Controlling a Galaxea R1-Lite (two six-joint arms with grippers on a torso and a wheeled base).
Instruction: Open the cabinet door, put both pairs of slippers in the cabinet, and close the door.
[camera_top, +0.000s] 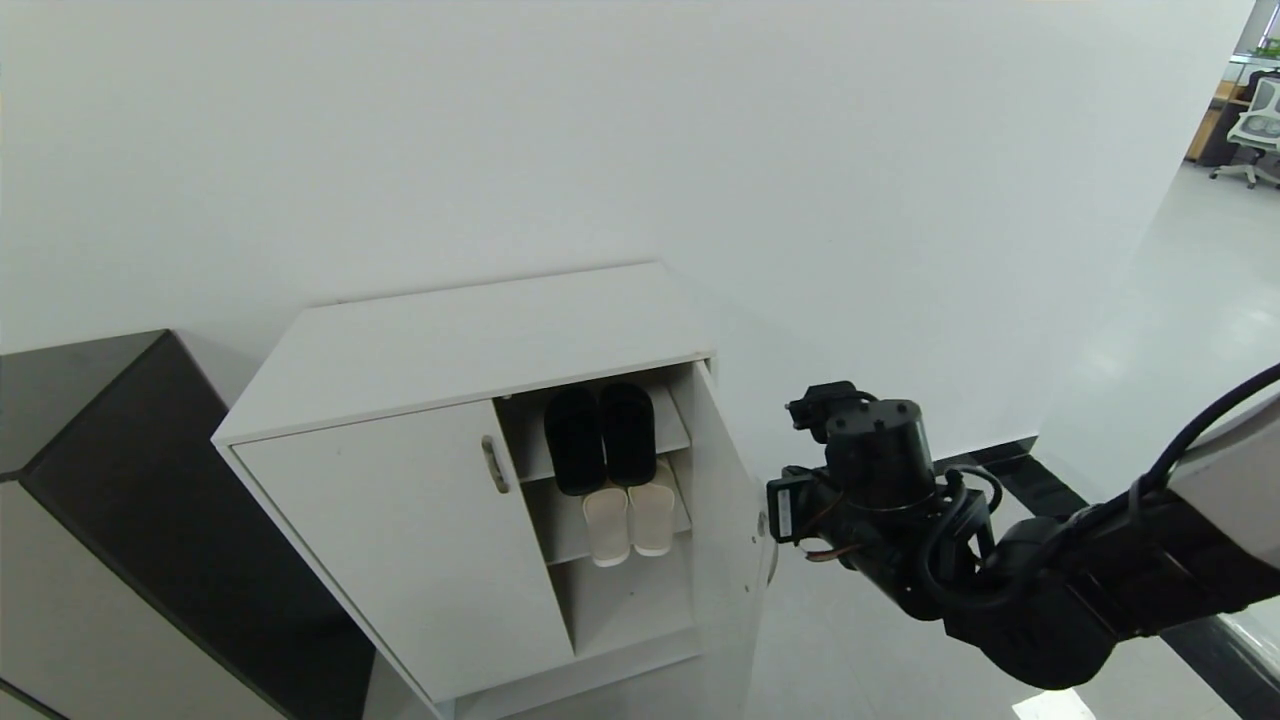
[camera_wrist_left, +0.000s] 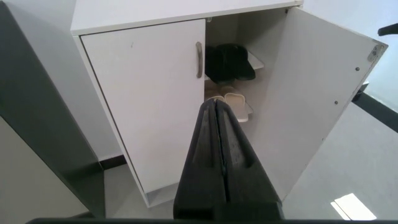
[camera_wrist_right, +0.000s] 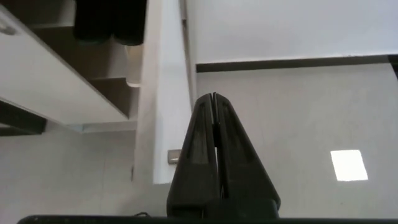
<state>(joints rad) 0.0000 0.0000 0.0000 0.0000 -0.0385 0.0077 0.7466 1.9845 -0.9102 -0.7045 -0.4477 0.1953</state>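
**Cabinet half open, both pairs of slippers shelved inside**

Cabinet: a low white unit standing against the white wall, with a dark grey block just beside it on the robot's left. Its left-hand door is shut and carries a metal handle at its inner edge. Its right-hand door is swung wide open, showing the shelves.

The black slippers lie side by side on the upper shelf. The white slippers lie as a pair on the shelf below (both pairs overhang the front edge of their shelves).

The right arm is just outside the open door. The right gripper sits near that door's free edge with its jaws pressed together and nothing between them; whether it touches the door cannot be told. The left gripper hangs in front of the cabinet, facing the opening, jaws likewise closed on nothing.
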